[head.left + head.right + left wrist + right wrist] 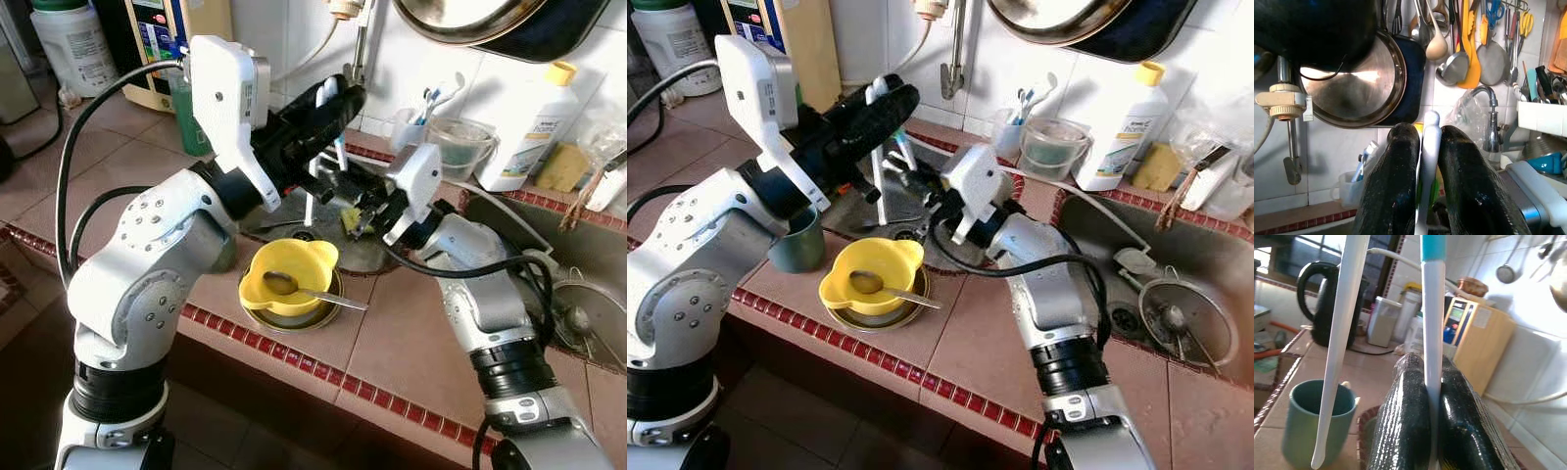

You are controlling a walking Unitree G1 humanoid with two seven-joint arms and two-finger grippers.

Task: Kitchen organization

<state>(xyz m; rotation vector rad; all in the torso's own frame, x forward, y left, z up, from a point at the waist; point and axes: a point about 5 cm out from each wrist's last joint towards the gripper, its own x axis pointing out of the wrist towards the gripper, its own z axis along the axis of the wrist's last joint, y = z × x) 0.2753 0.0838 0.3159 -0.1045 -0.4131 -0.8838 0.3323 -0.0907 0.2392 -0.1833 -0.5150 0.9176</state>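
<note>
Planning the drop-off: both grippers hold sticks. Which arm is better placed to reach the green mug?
Left, probably. The mug stands on its side, and the left gripper's white stick hangs near it. The right gripper, with the blue-banded stick, is farther, past the bowl.

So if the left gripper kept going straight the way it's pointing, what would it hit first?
Probably the steel pan hanging on the tiled wall. The left gripper, shut on a white utensil handle, points up toward it, though depth is hard to judge.
</note>
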